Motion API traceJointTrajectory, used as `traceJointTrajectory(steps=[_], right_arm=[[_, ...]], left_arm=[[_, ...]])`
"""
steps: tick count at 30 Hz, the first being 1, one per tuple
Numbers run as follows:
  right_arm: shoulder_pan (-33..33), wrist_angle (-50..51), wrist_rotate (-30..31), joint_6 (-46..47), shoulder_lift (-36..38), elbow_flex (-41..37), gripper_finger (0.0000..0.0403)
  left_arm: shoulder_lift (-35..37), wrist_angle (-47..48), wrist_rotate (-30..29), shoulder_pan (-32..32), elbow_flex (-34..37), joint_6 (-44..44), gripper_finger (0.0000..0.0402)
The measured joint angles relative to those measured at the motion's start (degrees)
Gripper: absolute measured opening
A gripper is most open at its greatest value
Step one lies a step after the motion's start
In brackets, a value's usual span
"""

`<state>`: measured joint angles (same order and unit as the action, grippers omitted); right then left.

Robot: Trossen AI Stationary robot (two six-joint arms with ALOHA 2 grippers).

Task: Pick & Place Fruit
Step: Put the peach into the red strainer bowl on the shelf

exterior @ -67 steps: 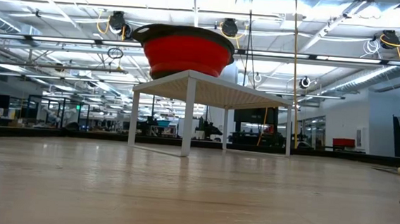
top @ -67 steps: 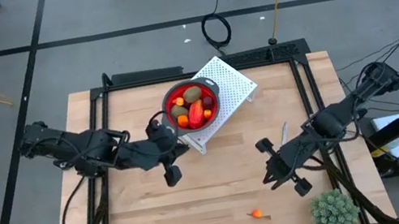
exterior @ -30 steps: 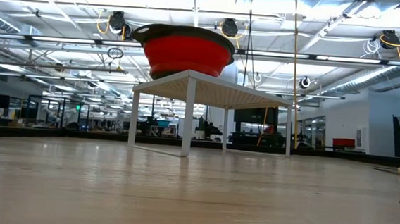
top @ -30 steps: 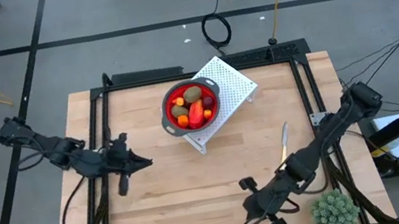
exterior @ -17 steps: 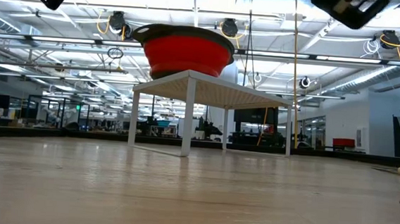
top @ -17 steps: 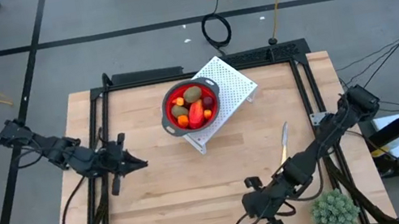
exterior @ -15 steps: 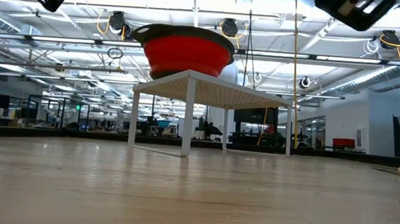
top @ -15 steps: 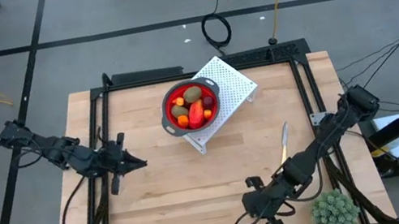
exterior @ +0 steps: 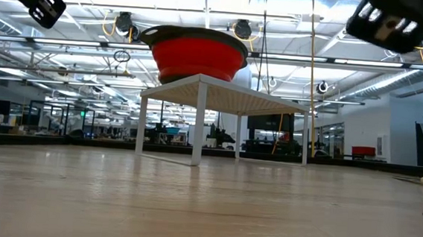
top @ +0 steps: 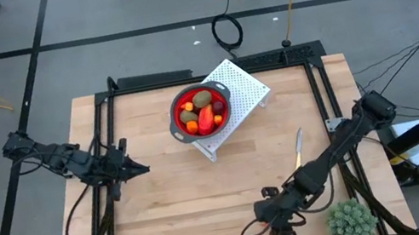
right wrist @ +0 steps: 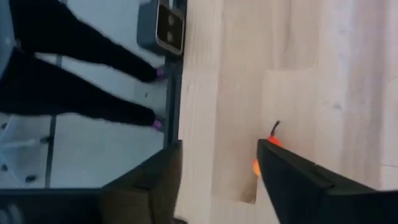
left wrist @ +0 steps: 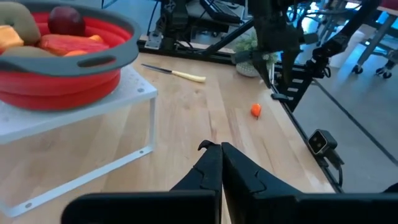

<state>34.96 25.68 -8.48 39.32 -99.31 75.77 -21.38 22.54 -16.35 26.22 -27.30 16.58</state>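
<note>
A red bowl (top: 201, 111) holding several toy fruit stands on a white perforated stand (top: 240, 86) at the table's far middle. One tiny orange fruit (left wrist: 255, 110) lies on the wood near the near edge. My right gripper (top: 269, 218) hovers over it, open. In the right wrist view the fruit (right wrist: 268, 144) peeks out at the inner edge of one finger (right wrist: 292, 177). My left gripper (top: 142, 169) is shut and holds nothing, left of the stand above the table. My right gripper comes down on the tiny orange fruit from above. One finger hides most of the fruit (right wrist: 268, 144), and I cannot tell whether it touches it. The fruit lies on the table.
A knife with a pale handle (top: 298, 148) lies on the right half of the table. A spiky green plant ball (top: 351, 222) sits at the near right corner, close to my right arm. Bare wood spreads across the middle and near left.
My right gripper has moved a little toward the table's left and near edges and sunk lower over the orange fruit. My left gripper has drawn back slightly toward the left edge, still shut.
</note>
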Motion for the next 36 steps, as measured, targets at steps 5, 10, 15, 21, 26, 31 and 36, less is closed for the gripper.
traceJointTrajectory(steps=[5, 10, 15, 21, 26, 31, 36], right_arm=[[0.8, -1.0, -2.8, -2.6, -3.5, 0.0, 0.0235], [0.8, 0.1, -1.7, -3.2, -5.7, 0.0, 0.0244], [0.8, 1.5, 3.6, -3.6, -5.9, 0.0, 0.0241], [1.0, 2.3, 4.1, -3.6, -5.9, 0.0, 0.0242], [1.2, 1.8, 5.5, -3.2, -5.9, -0.8, 0.0242], [1.5, -2.5, 5.3, -1.0, -5.9, -4.6, 0.0242], [1.5, -6.2, 5.3, 0.5, -5.9, -8.1, 0.0242]], left_arm=[[0.1, 0.9, 0.0, 0.0, 0.1, 0.0, 0.0014], [0.1, 1.0, 0.0, 0.0, 0.1, 0.0, 0.0004], [0.1, 1.1, 0.0, 0.0, 0.1, 0.4, 0.0011], [0.1, 1.0, 0.0, 0.0, 0.1, 0.4, 0.0013], [0.1, 1.0, 0.0, 0.0, 0.1, 0.4, 0.0003], [0.1, 1.0, 0.0, 0.0, 0.1, 0.4, 0.0015], [0.1, 1.1, 0.0, 0.0, 0.1, 0.4, 0.0007]])
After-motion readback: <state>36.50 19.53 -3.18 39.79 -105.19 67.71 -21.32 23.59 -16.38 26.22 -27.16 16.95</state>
